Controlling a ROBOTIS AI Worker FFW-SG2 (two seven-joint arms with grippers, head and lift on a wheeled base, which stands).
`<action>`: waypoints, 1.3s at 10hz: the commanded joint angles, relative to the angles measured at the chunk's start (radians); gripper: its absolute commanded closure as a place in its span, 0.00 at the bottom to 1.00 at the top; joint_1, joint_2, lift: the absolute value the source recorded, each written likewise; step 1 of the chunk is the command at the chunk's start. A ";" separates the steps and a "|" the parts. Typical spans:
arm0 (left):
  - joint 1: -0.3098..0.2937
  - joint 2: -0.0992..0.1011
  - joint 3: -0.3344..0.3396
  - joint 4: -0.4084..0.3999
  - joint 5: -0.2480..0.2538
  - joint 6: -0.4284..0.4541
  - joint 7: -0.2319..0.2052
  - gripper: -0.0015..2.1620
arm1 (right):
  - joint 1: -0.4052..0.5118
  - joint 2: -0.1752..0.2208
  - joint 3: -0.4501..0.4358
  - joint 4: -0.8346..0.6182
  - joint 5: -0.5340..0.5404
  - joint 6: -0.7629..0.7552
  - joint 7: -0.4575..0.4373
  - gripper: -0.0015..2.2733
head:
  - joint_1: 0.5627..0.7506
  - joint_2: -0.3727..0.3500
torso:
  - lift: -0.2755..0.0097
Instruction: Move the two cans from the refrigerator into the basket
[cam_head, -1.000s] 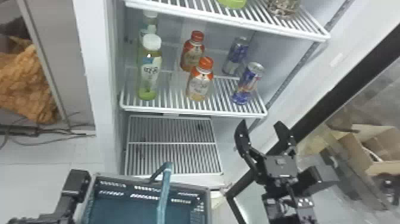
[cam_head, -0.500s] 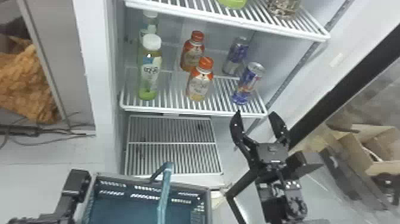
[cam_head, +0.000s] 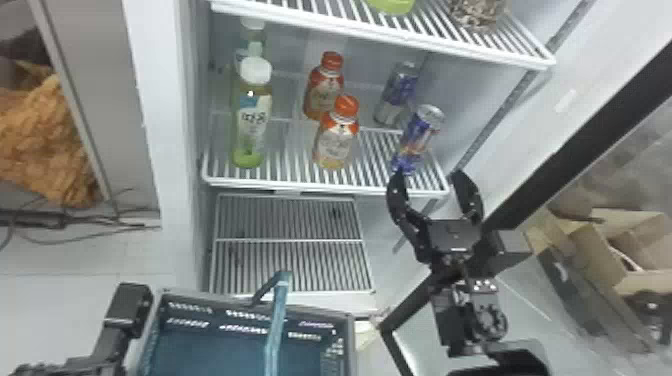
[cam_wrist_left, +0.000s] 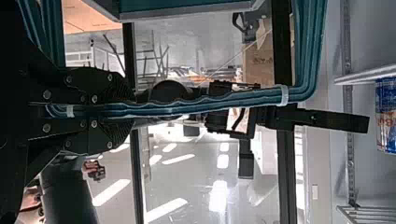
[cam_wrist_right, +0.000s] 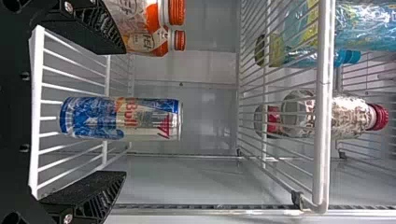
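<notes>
I'm seeing the refrigerator (cam_head: 162, 125) rising ahead of my right gripper (cam_head: 430, 172), its upper part running out of the head view. The basket (cam_head: 352, 345) is sitting lower, left of that gripper, and the bottom edge is cutting it off. My left gripper (cam_wrist_left: 132, 111) is clamping the basket's handle (cam_head: 274, 325) in the left wrist view, its fingers closed about the bar. My right gripper is spreading its fingers wide, holding nothing and pointing into the refrigerator at shelf height.

Left of it, two orange-capped bottles and two white-capped ones are standing on the shelf (cam_head: 295, 187), the front white-capped one partly hiding the other. The front can (cam_head: 417, 135) is standing just ahead, lining up between the spread fingers; a fingertip is overlapping its base, and I'm unable to tell whether they're touching. The back can (cam_head: 397, 95) is waiting deeper, slightly left. Both cans are standing upright, long axes vertical, tops up, and the front one's printed side is facing my right gripper.
</notes>
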 joint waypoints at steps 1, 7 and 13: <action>-0.001 0.000 0.000 0.000 0.000 0.013 0.000 0.56 | -0.027 -0.002 0.000 0.021 0.007 0.000 0.000 0.03 | 0.70 0.03 | 0.03; -0.004 0.000 -0.002 0.000 0.012 0.013 0.000 0.56 | -0.142 -0.016 0.014 0.110 0.015 -0.005 0.000 0.03 | 0.70 0.03 | 0.03; -0.009 0.005 -0.006 0.000 0.016 0.013 0.000 0.56 | -0.255 -0.031 0.040 0.215 0.017 -0.005 -0.005 0.04 | 0.70 0.03 | 0.03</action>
